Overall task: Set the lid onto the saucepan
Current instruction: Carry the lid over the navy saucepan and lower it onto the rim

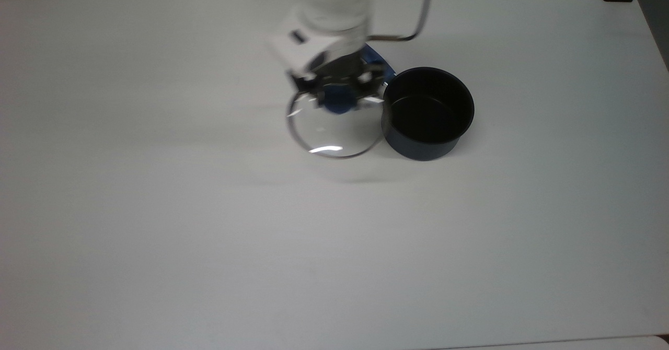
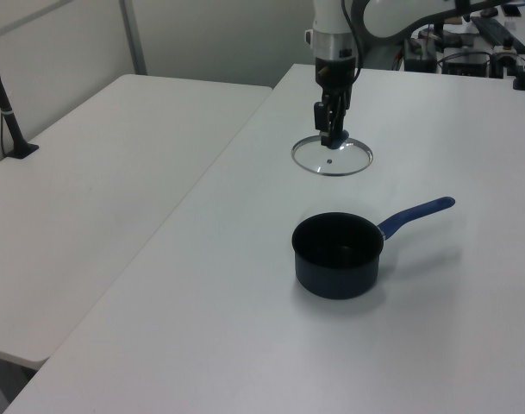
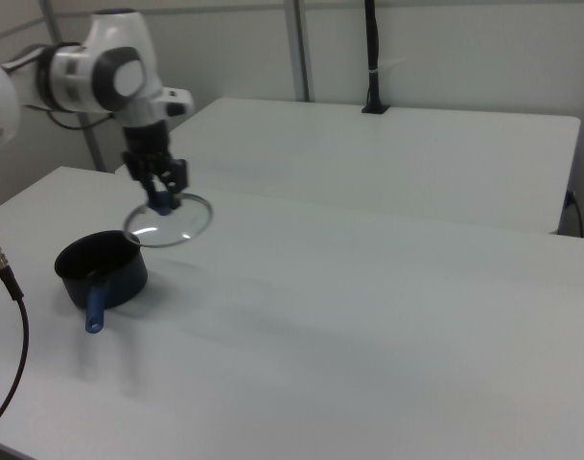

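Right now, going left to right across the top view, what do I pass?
Lid, held up by its knob in the claw → saucepan.

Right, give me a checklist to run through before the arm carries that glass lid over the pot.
1. Grip: the gripper is shut on the blue knob of the round clear glass lid with the steel rim: ok.
2. Lid off the white table, its shadow lying apart below it: ok.
3. Lid level: looks roughly flat in the left view: ok.
4. Lid rim higher than the rim of the dark navy saucepan: ok.
5. Saucepan upright, with nothing inside: ok.
6. Lid centred over the saucepan: not ok, it hangs beside it on the top view's left.
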Available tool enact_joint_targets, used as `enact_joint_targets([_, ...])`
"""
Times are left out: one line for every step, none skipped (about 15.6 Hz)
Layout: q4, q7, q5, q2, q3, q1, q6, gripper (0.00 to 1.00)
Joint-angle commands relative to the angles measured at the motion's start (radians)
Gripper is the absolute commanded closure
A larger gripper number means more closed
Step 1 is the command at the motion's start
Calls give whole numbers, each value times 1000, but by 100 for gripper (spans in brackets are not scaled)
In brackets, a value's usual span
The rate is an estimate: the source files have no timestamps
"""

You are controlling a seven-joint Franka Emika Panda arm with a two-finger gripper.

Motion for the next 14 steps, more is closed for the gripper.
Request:
enact_joint_targets([11, 98, -1, -1, -8, 153, -21, 70])
enact_joint_targets([-2, 111, -3, 2, -10, 194, -16, 69])
enact_joint_targets([-12, 122, -4, 5, -10, 220, -13, 69])
enact_joint_targets([-17, 130, -4, 5, -10, 239, -4, 69])
enact_joint_targets([-31, 142, -4, 4, -10, 259, 2, 69])
enact_joint_targets([-35, 157, -6, 7, -10, 274, 13, 69])
enact_joint_targets([-42, 170, -10, 10, -10, 285, 27, 69])
enact_joint_targets([-49, 182, -19, 13, -10, 287, 43, 69])
enact_joint_targets([-58, 188, -27, 17, -10, 287, 60, 69])
enact_joint_targets([-63, 190, -30, 24, -10, 288, 76, 69])
enact_joint_targets([-65, 190, -36, 27, -10, 287, 86, 69])
enact_joint_targets([-66, 191, -43, 34, -10, 287, 91, 69])
enact_joint_targets([-68, 193, -53, 37, -10, 287, 93, 68])
enact_joint_targets([-77, 193, -61, 40, -10, 287, 94, 68])
